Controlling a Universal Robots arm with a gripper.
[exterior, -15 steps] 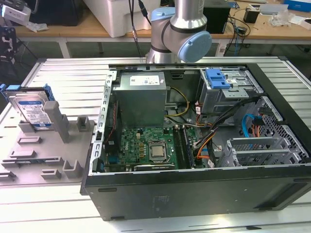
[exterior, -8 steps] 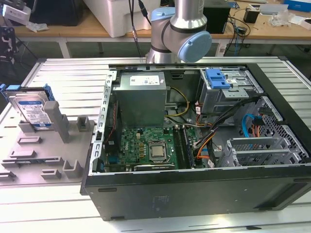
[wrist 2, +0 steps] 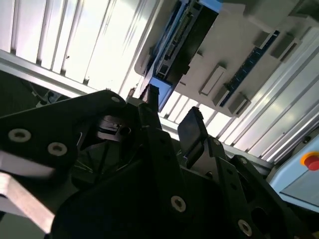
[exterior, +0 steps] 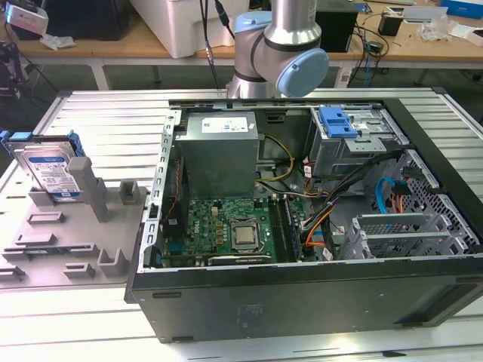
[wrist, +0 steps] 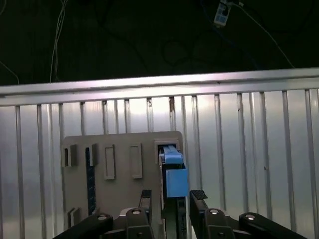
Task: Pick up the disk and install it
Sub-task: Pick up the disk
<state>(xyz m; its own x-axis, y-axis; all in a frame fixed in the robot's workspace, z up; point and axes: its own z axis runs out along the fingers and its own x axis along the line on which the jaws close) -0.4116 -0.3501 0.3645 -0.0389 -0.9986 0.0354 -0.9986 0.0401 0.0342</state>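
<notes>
The disk [exterior: 49,172] is a silver drive with a white-and-blue label and a blue frame. It stands on edge in a grey fixture plate [exterior: 60,234] at the exterior view's left, beside the open computer case [exterior: 302,226]. In the first wrist view the disk [wrist: 172,174] shows edge-on, in line with the gap of my gripper [wrist: 172,198]. The gripper stands open, both black fingertips [wrist: 198,195] clear of the disk and holding nothing. The second wrist view has the gripper [wrist 2: 172,112] open too, and the disk [wrist 2: 174,45] lies beyond it on the plate [wrist 2: 239,45].
The robot arm [exterior: 279,45] rises behind the case. Inside the case are a motherboard [exterior: 226,230], a power supply [exterior: 219,151], cables, and a grey drive cage topped by a blue bracket [exterior: 337,121]. The ribbed metal table [exterior: 98,109] carries everything. A red button [wrist 2: 311,162] sits off the table's edge.
</notes>
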